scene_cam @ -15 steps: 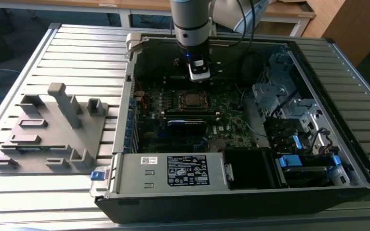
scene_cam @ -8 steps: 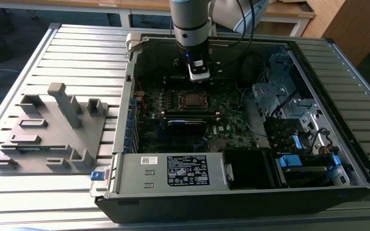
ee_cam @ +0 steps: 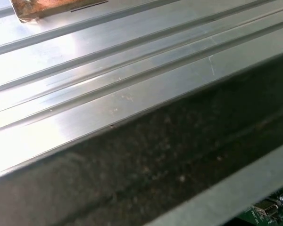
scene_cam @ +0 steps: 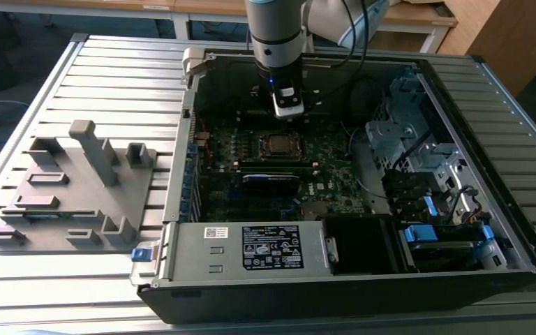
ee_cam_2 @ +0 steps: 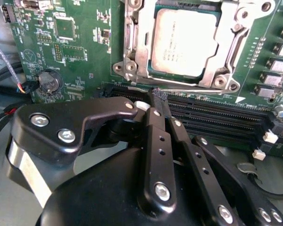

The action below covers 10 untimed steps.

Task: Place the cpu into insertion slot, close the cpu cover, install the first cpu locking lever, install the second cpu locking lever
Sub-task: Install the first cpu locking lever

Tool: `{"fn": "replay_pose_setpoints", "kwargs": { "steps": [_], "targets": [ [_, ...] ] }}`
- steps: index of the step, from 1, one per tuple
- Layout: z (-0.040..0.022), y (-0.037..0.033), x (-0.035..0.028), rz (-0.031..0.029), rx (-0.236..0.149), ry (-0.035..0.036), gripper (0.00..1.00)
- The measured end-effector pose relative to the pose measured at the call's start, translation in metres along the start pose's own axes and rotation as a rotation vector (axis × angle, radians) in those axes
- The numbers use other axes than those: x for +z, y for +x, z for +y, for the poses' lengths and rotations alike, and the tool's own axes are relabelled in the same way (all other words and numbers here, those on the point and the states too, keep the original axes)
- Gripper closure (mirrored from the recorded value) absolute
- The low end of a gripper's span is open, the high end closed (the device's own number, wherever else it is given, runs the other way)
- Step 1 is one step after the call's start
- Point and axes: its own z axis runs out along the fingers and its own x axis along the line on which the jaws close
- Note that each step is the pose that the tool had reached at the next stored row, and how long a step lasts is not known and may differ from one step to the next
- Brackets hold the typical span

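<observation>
In the second wrist view the cpu (ee_cam_2: pixel 181 42) lies flat in the insertion slot (ee_cam_2: pixel 132 70), its dull silver top facing up. The cpu cover (ee_cam_2: pixel 228 52) lies down around it as a silvery frame. A thin metal locking lever (ee_cam_2: pixel 198 91) runs along the socket's near edge. My gripper (ee_cam_2: pixel 159 97) is shut, its black fingertips pressed together right at that lever's rod. In the exterior view the gripper (scene_cam: pixel 287 112) hangs inside the open computer case, just behind the socket with the cpu (scene_cam: pixel 278 144).
Long black memory slots (ee_cam_2: pixel 217 113) lie between the gripper and the socket. A round coin battery (ee_cam_2: pixel 49 81) and cables sit on the board. The case walls (scene_cam: pixel 417 66) ring the green board (ee_cam: pixel 269 212). A grey fixture (scene_cam: pixel 82 181) stands at the exterior view's left.
</observation>
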Motion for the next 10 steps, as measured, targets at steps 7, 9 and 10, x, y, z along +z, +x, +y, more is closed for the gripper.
{"fn": "replay_pose_setpoints", "kwargs": {
  "steps": [7, 9, 10],
  "targets": [
    [0.0001, 0.0003, 0.0009, -0.0026, -0.001, 0.0056, 0.89],
    [0.0005, 0.0004, 0.0008, -0.0026, -0.001, 0.0057, 0.89],
    [0.0005, 0.0005, 0.0007, -0.0026, -0.001, 0.0056, 0.89]
  ]
}}
